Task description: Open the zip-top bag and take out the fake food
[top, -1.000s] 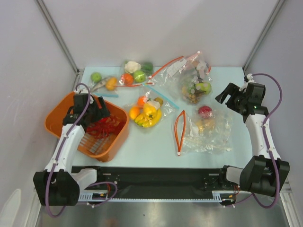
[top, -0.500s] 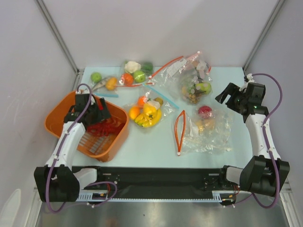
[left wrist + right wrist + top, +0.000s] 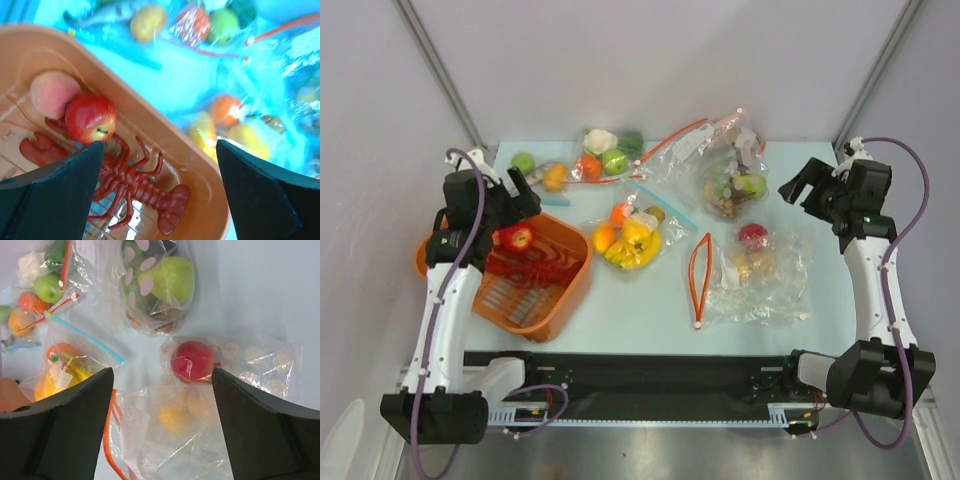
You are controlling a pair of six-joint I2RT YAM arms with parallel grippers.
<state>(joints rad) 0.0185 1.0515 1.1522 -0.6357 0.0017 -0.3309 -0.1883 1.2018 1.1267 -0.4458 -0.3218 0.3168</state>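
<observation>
The zip-top bag (image 3: pixel 760 275) lies flat right of centre, its orange-red zip strip (image 3: pixel 698 280) spread open toward the left. Inside it are yellowish fruits; a red apple (image 3: pixel 752 236) in a separate clear bag behind it also shows in the right wrist view (image 3: pixel 192 361). My right gripper (image 3: pixel 803 192) is open and empty, above the bag's far right side. My left gripper (image 3: pixel 515 205) is open and empty above the orange basket (image 3: pixel 565 295). The basket holds a dark-red lobster (image 3: pixel 130 180), a red-yellow apple (image 3: pixel 91 118) and a peach (image 3: pixel 52 92).
A blue-zip bag with bananas (image 3: pixel 632 242) lies mid-table. A clear bag with a green apple (image 3: pixel 735 185) sits behind the zip-top bag. A bag with cauliflower and green fruits (image 3: pixel 610 150) and a loose green fruit (image 3: pixel 524 162) lie at the back.
My left gripper has risen out of the basket toward the back left, and the red apple now shows lying in the basket. My right gripper has lifted slightly.
</observation>
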